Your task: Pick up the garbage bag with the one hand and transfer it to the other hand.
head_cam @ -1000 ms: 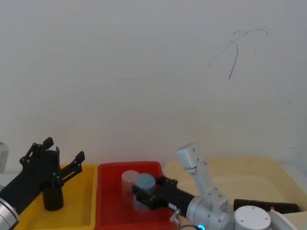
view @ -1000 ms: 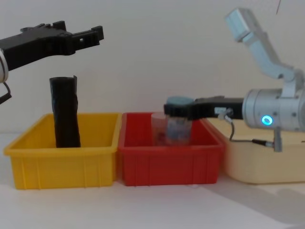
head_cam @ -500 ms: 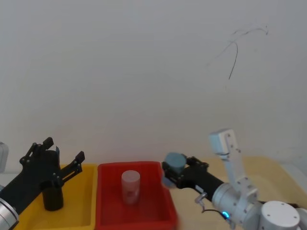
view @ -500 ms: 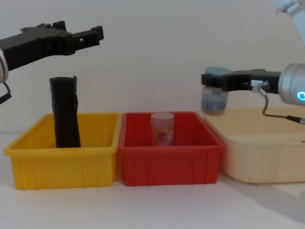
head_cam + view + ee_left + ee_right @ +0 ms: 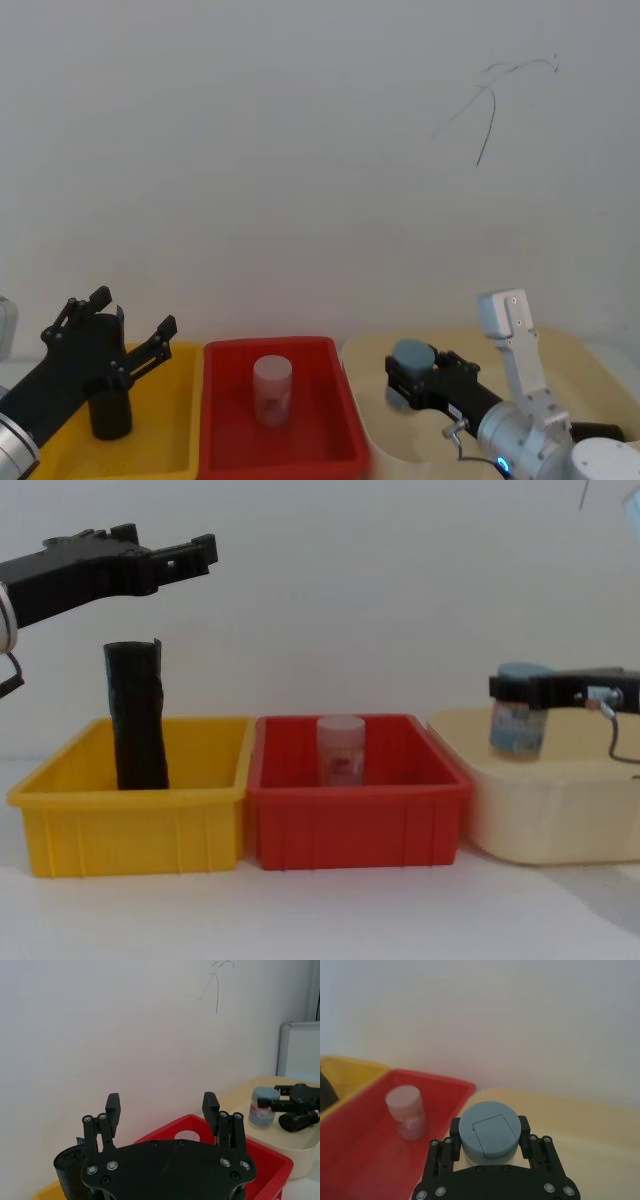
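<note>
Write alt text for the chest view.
The right hand holds a blue-lidded jar above a cream bin. The left hand hovers open above a black roll standing in a yellow bin; a white-capped jar stands in the red bin between them.

— What sort of place is this?

— A robot lab or test bench, by the look of it. A bare white wall (image 5: 300, 150) runs behind a plain white surface (image 5: 320, 910), with none of the furnishings of a home.

— What else points that way?

— Three plastic bins stand in a tidy row: a yellow bin (image 5: 130, 830) on the left, a red bin (image 5: 360, 825) in the middle, a cream bin (image 5: 545, 815) on the right. At the far right a whiteboard (image 5: 300, 1050) leans by the wall.
</note>
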